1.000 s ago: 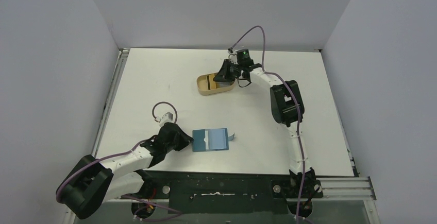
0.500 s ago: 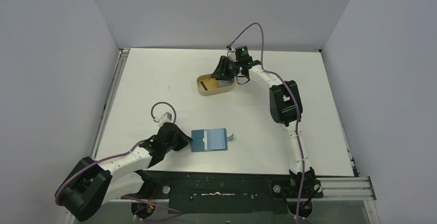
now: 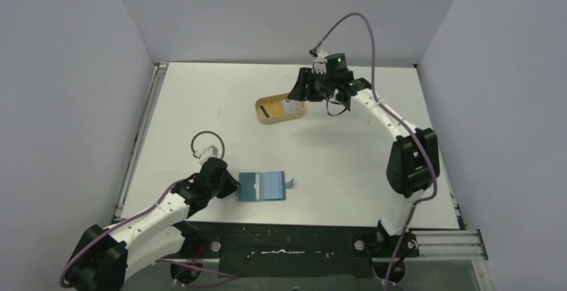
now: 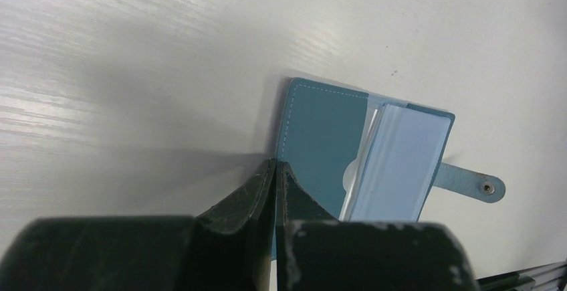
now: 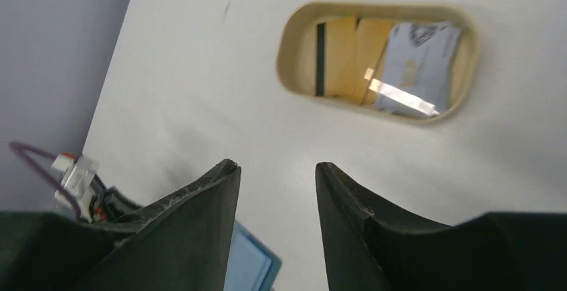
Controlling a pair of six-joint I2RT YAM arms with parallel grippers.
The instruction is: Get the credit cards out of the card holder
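While the left gripper (image 4: pixel 275 168) pinches the flat teal card holder (image 4: pixel 322 134), the right gripper (image 5: pixel 277 165) gapes empty at the oval tray's (image 3: pixel 259 112) one o'clock.

Robotics lab test cell: plain grey panels (image 3: pixel 281 10) are enclosing a white tabletop (image 3: pixel 214 104); a black mounting plate (image 3: pixel 287 245), bottom centre, is anchoring cabled robot arms (image 3: pixel 374 114).

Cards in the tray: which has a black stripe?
The yellowish card leftmost in the tray, in the right wrist view. The other yellowish card and the pale blue card show no stripe.
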